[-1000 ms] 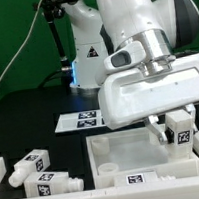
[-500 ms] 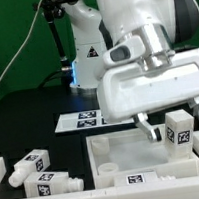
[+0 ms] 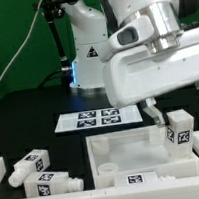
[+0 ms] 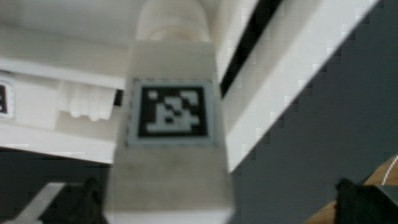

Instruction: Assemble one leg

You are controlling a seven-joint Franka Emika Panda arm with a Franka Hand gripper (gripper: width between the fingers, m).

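Note:
A leg point(image 3: 179, 130), a chunky white post with a tag sticker, stands upright at the tabletop's point(image 3: 123, 145) near corner on the exterior view's right. My gripper point(image 3: 179, 103) is open just above it, one finger on each side, touching nothing. In the wrist view the same leg point(image 4: 173, 110) fills the middle, with its tag facing the camera. The gripper point(image 4: 217, 205) shows there as two dark fingertips point(image 4: 71, 203) spread wide on either side of the leg.
Two or three loose legs point(image 3: 33, 164) lie on the black table at the exterior view's left, one nearer the front point(image 3: 52, 182). The marker board point(image 3: 90, 119) lies behind the tabletop. The robot base point(image 3: 87, 59) stands at the back.
The gripper let go of the leg, opened wide and rose. The leg stays upright at the tabletop's corner.

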